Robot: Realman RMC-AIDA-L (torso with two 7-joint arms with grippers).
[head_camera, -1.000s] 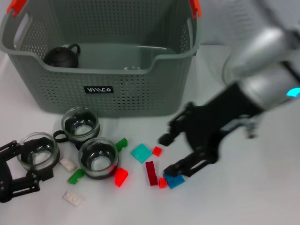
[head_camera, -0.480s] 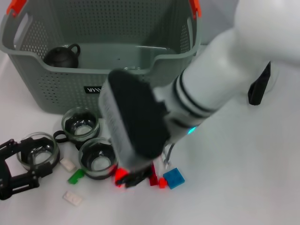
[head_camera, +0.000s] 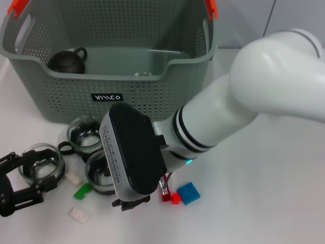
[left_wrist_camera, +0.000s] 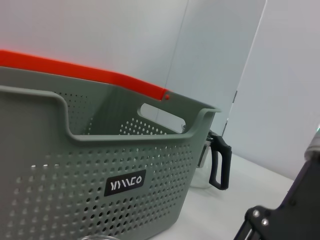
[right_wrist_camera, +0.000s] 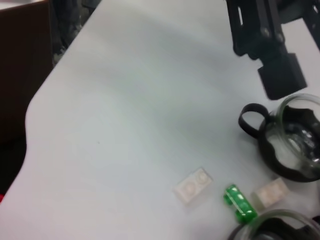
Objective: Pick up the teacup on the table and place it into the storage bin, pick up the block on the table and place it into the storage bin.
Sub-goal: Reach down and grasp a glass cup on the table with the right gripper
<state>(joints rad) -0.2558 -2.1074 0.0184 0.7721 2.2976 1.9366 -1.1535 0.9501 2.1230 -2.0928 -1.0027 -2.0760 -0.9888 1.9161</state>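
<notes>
1. Left gripper (head_camera: 23, 175): at the left edge of the table (head_camera: 264, 203), low in the head view. Its black fingers are spread above a glass teacup (head_camera: 40, 165) and do not touch it.
2. Two further glass teacups: one (head_camera: 86, 133) stands just in front of the storage bin (head_camera: 117, 96); the other (head_camera: 101, 173) is nearer the robot and partly hidden by the right arm's wrist.
3. Loose blocks near the cups: a white block (head_camera: 73, 178), a green block (head_camera: 82, 191) and a second white block (head_camera: 78, 215).
4. Storage bin: at the back of the table, label facing the robot. A dark teapot (head_camera: 68, 61) lies inside at its left end.
5. Right gripper (head_camera: 133, 202): lowered over the block cluster, facing down. The wrist housing covers most of the fingers, which are partly open.
6. A red block (head_camera: 165, 194), a small orange block (head_camera: 176, 198) and a blue block (head_camera: 189, 193) lie just right of the right wrist.
</notes>
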